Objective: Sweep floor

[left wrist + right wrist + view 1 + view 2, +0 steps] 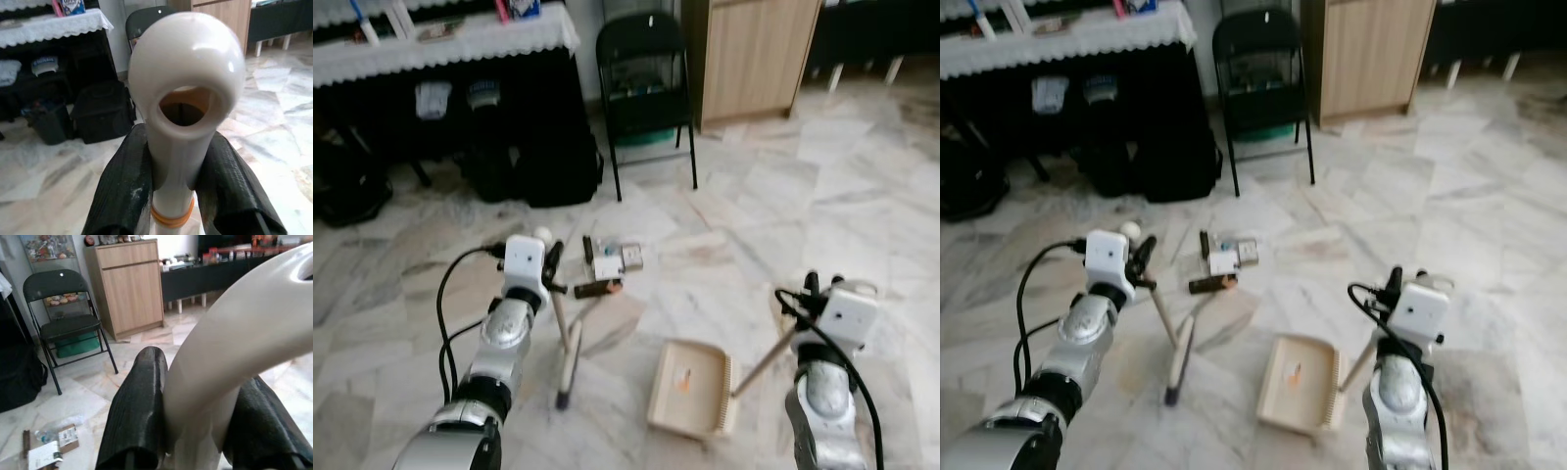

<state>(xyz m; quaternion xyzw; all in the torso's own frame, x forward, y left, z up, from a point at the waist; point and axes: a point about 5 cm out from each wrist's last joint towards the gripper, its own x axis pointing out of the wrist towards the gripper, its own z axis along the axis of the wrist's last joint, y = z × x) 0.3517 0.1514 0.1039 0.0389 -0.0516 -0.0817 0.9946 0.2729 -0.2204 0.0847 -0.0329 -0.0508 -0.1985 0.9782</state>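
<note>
Closest to the camera, two silver arms are seen reaching out over the marble floor (862, 196), each with a tool already gripped. On the left, the left gripper (171, 196) is clamped tight around the cream broom handle (183, 88) just under its rounded, holed end, and the broom (566, 343) is slanted down so its dark head rests on the tiles. On the right, the right gripper (195, 431) is closed on the dustpan handle (244, 333), with the beige dustpan (690, 387) laid flat near the broom head, a small orange and white sticker on its inside. Litter (607, 264) (small boxes, wrappers, a brown bar) is scattered just beyond the broom, before a black folding chair (646, 88). Probably the sweep is best done with the head set behind the litter and drawn in short strokes toward the pan's open lip, which should be kept pressed flat so nothing gets pushed underneath.
</note>
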